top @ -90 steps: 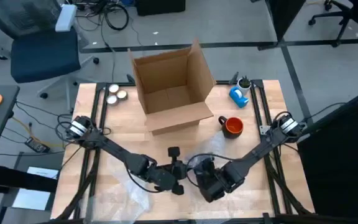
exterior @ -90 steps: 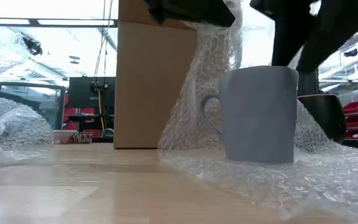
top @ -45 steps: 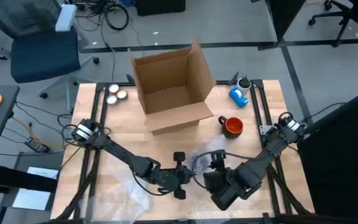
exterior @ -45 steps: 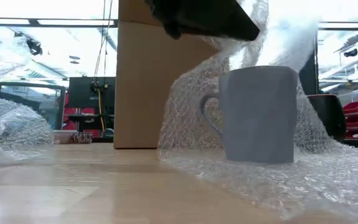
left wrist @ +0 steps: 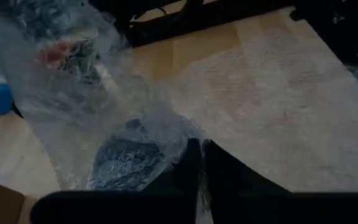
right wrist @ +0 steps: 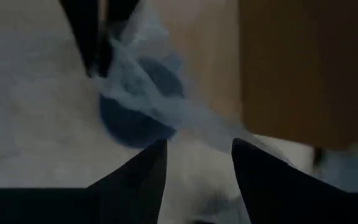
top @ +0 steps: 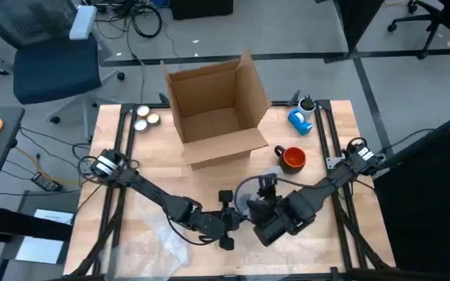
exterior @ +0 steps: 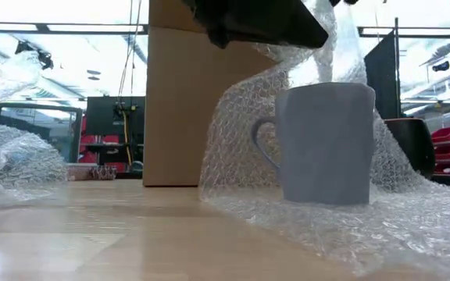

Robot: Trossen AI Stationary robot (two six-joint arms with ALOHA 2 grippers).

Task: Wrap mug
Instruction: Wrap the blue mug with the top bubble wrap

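High view: both arms meet at the front centre of the table (top: 147,156), near the cardboard box (top: 213,109). Low view: grey-blue mug (exterior: 323,144) upright on the bubble wrap (exterior: 241,133), sheet lifted behind it, presumably to fold over. Left wrist: left gripper (left wrist: 199,163) pinched on the crinkly film. Right wrist: right gripper (right wrist: 197,165) spread, empty, above the mug.

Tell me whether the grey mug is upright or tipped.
Upright: in the low view the grey mug stands on its base on the bubble wrap, handle to the side, wrap raised behind it.
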